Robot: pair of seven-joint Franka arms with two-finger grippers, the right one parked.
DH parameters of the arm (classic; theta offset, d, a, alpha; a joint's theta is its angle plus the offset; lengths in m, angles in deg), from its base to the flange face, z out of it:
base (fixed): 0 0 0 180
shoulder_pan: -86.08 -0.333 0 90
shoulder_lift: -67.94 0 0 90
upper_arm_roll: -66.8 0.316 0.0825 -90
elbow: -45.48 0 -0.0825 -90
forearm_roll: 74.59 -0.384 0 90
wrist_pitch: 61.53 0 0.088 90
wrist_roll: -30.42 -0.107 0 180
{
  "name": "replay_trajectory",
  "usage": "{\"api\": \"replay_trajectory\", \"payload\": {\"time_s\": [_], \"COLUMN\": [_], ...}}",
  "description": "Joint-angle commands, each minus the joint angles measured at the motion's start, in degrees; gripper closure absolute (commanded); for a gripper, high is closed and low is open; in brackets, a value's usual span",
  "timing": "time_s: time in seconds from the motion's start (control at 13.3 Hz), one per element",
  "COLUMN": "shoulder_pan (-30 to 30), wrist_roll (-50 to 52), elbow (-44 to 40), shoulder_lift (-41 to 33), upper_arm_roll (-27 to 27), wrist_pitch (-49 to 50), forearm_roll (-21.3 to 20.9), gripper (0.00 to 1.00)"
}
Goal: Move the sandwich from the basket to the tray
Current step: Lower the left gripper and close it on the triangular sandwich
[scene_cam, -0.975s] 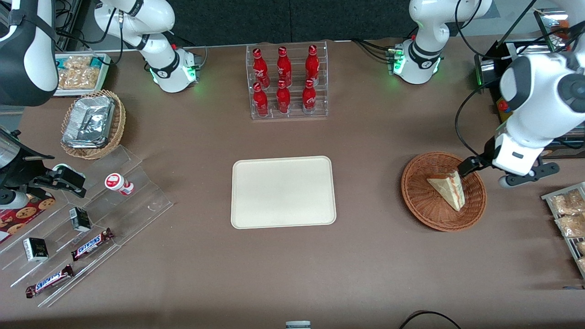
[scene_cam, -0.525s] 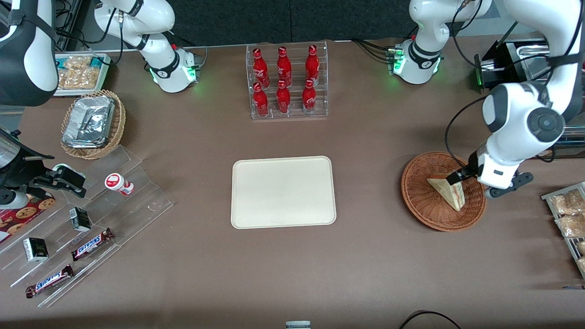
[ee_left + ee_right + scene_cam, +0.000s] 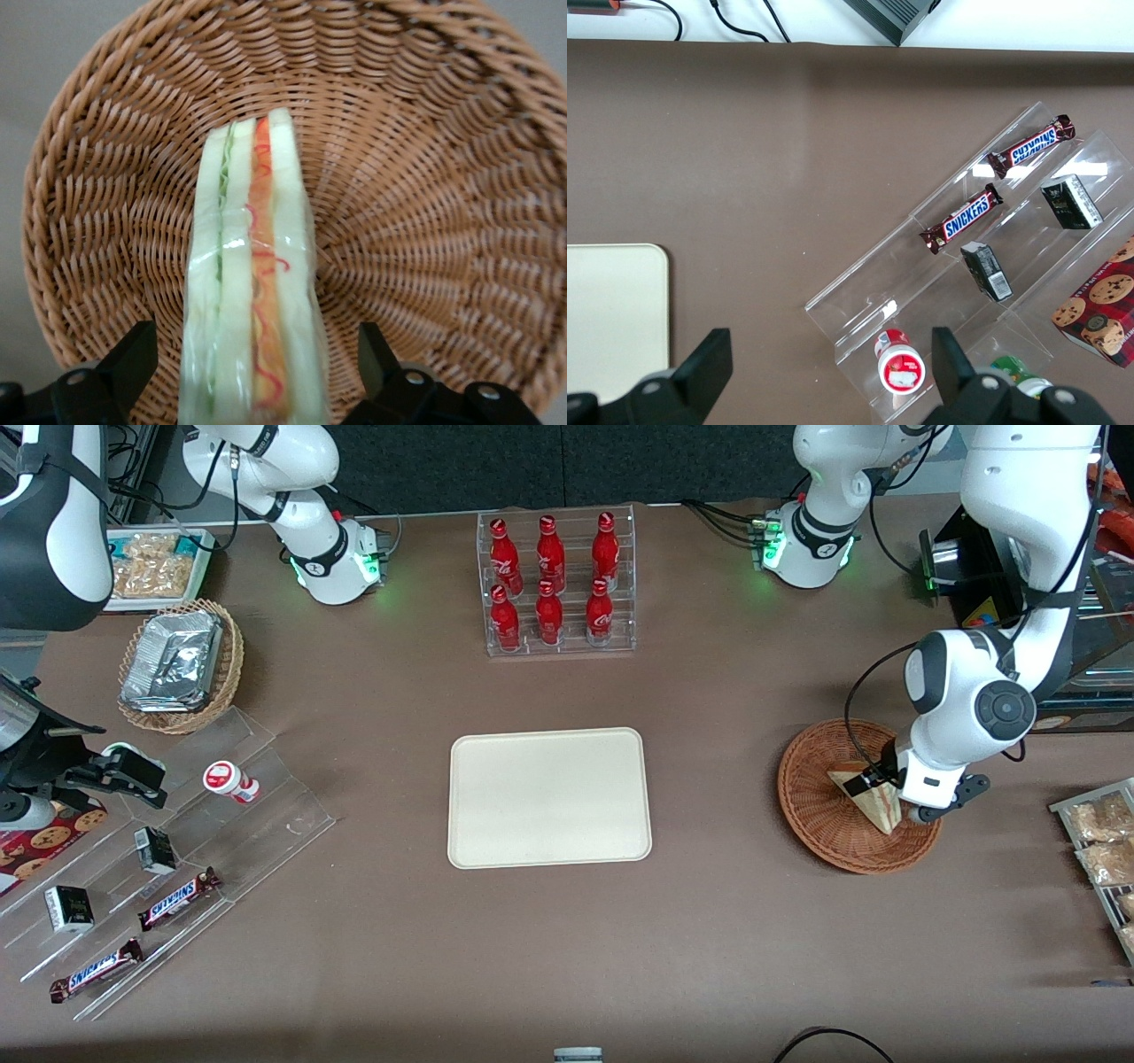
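Front view: the working arm has swung in and come down over the brown wicker basket (image 3: pixel 858 797) in the last second. Before, its hand (image 3: pixel 873 784) was up near the basket's rim. Now it sits low, right at the sandwich (image 3: pixel 873 804).

The sandwich lies inside the basket, wrapped in clear film. In the left wrist view the sandwich (image 3: pixel 252 292) stands on edge, with its orange and green filling showing. One black finger (image 3: pixel 133 359) is on each side of it, with a small gap on both sides. So the hand is spread wide and is not squeezing anything yet.

This means the reach looks nearly done. The next job is likely to pinch the sandwich gently, because soft bread can squash.

The cream tray (image 3: pixel 548 797) waits in the middle of the tabletop (image 3: pixel 709 921), well apart from the basket, with nothing on it.
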Motion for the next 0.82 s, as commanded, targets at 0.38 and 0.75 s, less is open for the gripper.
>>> {"api": "replay_trajectory", "payload": {"time_s": [0.38,0.75], "shoulder_pan": [0.0,2.9], "wrist_roll": [0.6,1.8], "elbow": [-1.2,-13.9], "shoulder_lift": [1.8,1.6], "upper_arm_roll": [0.4,-2.9], "wrist_pitch": [-2.6,9.7], "forearm_roll": [-0.5,0.8], "gripper": [1.00,1.00]}}
